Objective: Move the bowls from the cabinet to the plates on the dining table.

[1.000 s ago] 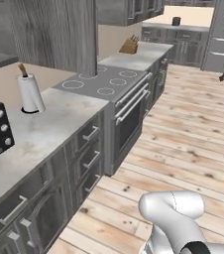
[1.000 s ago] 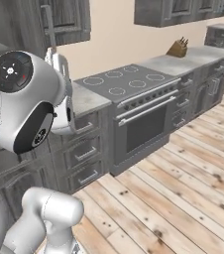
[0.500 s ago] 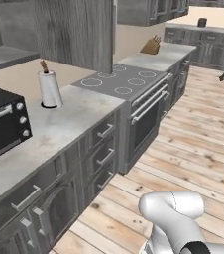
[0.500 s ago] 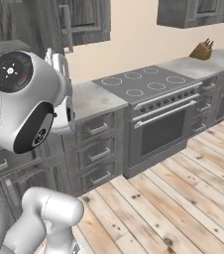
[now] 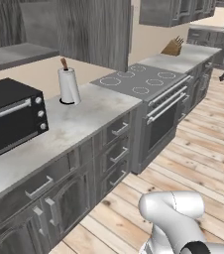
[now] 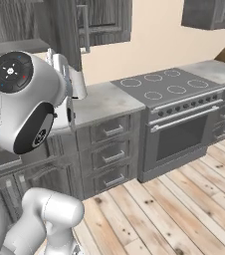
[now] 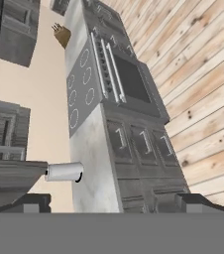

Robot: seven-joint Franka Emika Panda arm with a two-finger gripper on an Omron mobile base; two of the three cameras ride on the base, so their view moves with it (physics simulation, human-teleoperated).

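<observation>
The dark grey wood-grain cabinet hangs on the wall above the counter, its light bar handle upright; it also appears as the cabinet and the cabinet. My gripper is open, its dark fingertips wide apart with nothing between them, looking at the counter run and stove from a rolled angle. My arm's big white joint fills the left of the right base view. The bowls, the plates and the dining table are out of view.
A black microwave oven sits on the small counter, next to a paper towel roll. Further along are a stove and a knife block. Light wood floor lies open on the right.
The whole picture has slid right in both base views, so the camera has moved with the base. The black oven has come further into view; nothing on the counter has moved.
</observation>
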